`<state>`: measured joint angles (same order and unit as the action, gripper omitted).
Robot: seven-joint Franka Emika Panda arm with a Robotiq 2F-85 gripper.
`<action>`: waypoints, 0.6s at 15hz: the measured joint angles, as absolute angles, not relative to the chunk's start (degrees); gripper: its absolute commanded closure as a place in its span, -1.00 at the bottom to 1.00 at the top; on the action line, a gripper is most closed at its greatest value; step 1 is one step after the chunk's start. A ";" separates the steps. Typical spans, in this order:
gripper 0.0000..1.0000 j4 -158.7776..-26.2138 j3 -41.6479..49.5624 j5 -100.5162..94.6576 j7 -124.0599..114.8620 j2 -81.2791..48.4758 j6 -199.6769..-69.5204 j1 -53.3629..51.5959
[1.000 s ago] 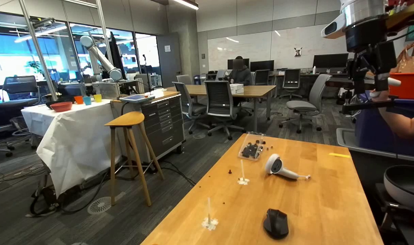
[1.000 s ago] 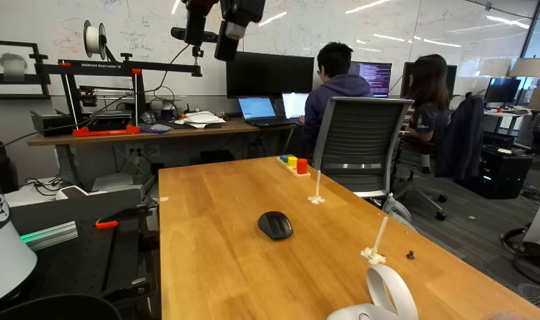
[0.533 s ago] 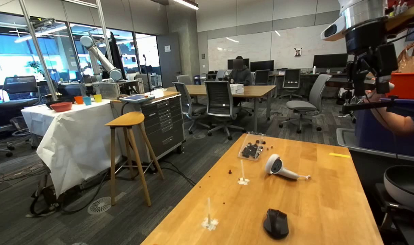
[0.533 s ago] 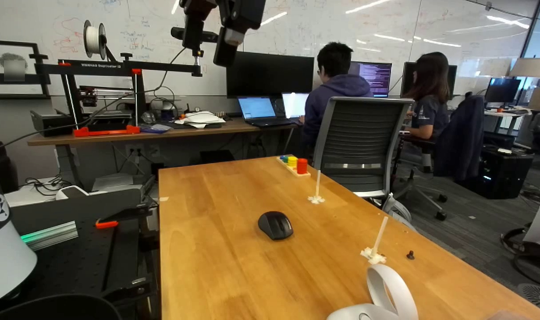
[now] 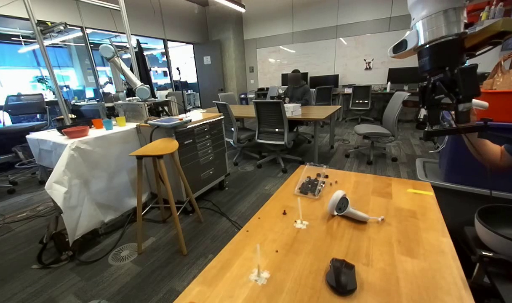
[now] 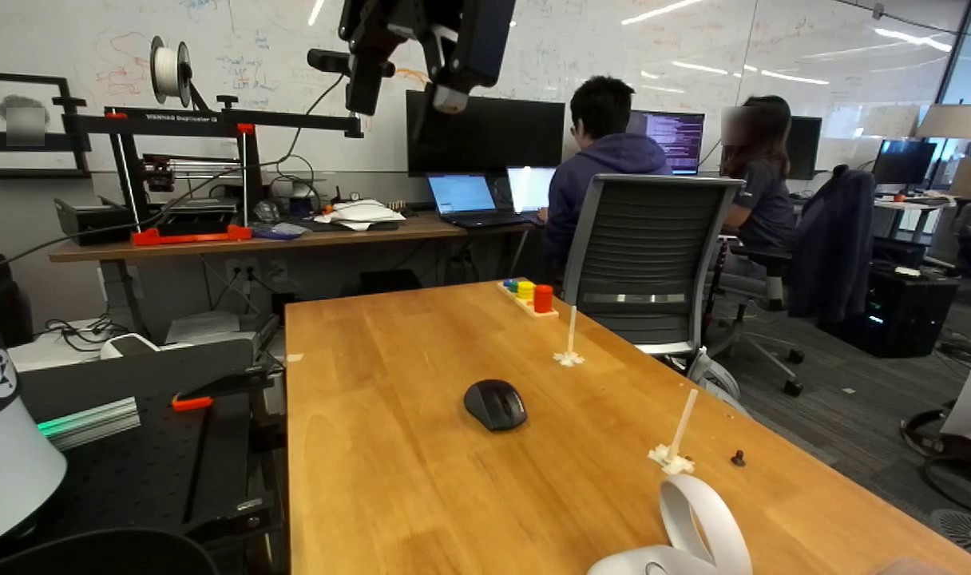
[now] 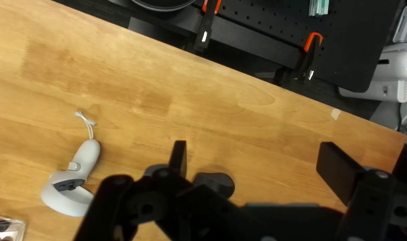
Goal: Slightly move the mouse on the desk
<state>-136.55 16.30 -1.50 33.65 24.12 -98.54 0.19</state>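
The mouse [image 6: 495, 405] rests near mid-frame on the surface [image 6: 374, 479] in an exterior view; low in the wrist view, the fingers [image 7: 337, 170] gape.

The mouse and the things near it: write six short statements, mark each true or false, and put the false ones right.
1. The mouse rests on the desk. True.
2. The gripper is open. True.
3. The mouse is white. False: it is black.
4. The gripper touches the mouse. False: it hangs above the desk, apart from the mouse.
5. The controller lies on the desk. True.
6. The controller touches the mouse. False: the two lie apart.
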 measured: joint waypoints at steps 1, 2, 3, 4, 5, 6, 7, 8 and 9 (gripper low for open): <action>-1.00 -136.55 16.29 -1.50 33.65 24.15 -98.53 0.19; -1.00 -136.55 16.29 -1.50 33.65 24.16 -98.54 0.20; -1.00 -136.55 16.29 -1.50 33.65 24.16 -98.54 0.21; -1.00 -136.55 16.29 -1.50 33.65 24.16 -98.53 0.21; -1.00 -136.55 16.29 -1.50 33.65 24.16 -98.53 0.21; -1.00 -136.55 16.29 -1.50 33.65 24.16 -98.53 0.22; -1.00 -136.60 16.28 -1.50 33.65 24.14 -98.53 0.22; -1.00 -136.67 16.26 -1.50 33.65 24.06 -98.61 0.22; -1.00 -136.74 16.19 -1.50 33.65 23.87 -99.66 0.22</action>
